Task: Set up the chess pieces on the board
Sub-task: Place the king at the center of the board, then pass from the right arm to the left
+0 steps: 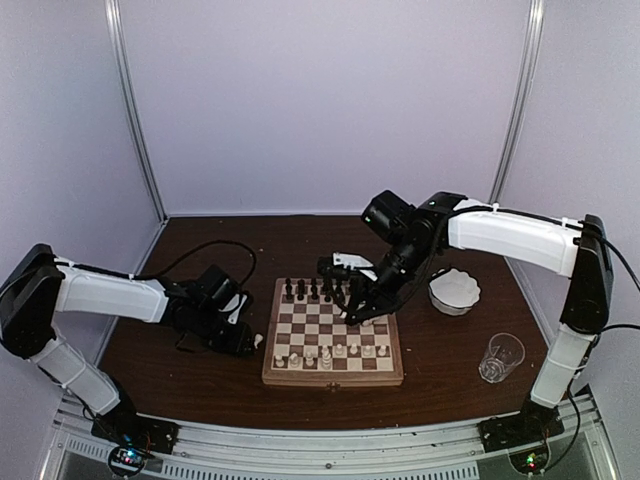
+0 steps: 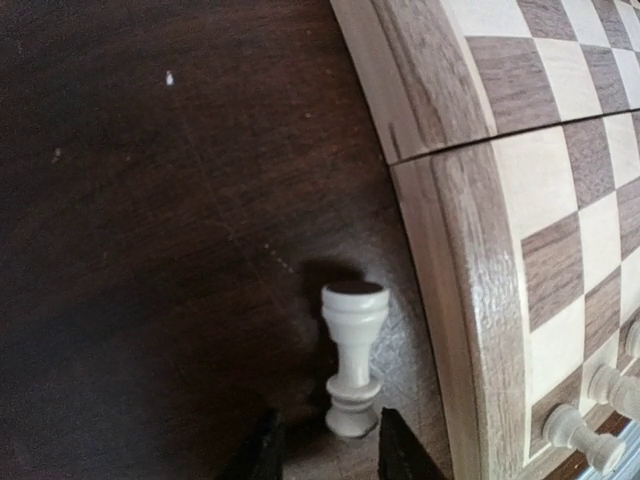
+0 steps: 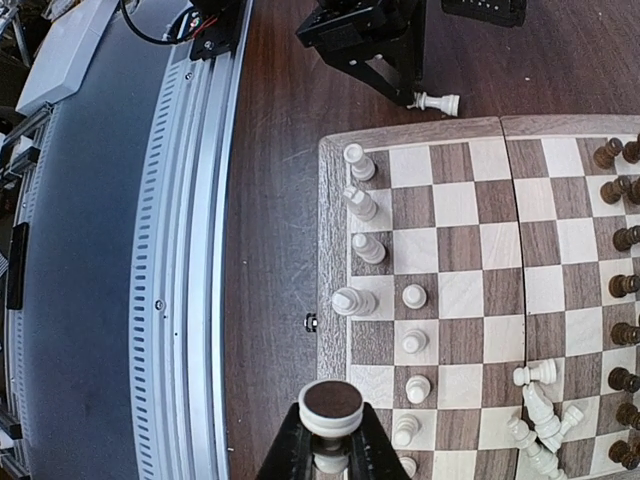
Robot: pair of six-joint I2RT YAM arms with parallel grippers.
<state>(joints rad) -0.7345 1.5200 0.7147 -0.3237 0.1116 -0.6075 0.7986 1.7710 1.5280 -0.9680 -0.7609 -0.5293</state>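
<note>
Dark brown wooden counter (image 1: 300, 235), faint scratches and pale specks. White scalloped bowl (image 1: 454, 291) on counter at right. Clear drinking glass (image 1: 501, 357) upright, nearer than bowl, apart from it. Black cable (image 1: 215, 245) looped at left. Slotted aluminium rail (image 1: 330, 452) along near edge. Pale walls (image 1: 320, 100), metal corner posts (image 1: 135, 110).

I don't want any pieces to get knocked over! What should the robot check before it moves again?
1. Grip: right gripper shut on the held white piece, ok.
2. Its way up: cannot tell.
3. Beside the board: stray white piece lies on the table, not ok.
4. Left side: left gripper open around that piece's end, ok.
5. On the board: toppled white pieces, not ok.
</note>
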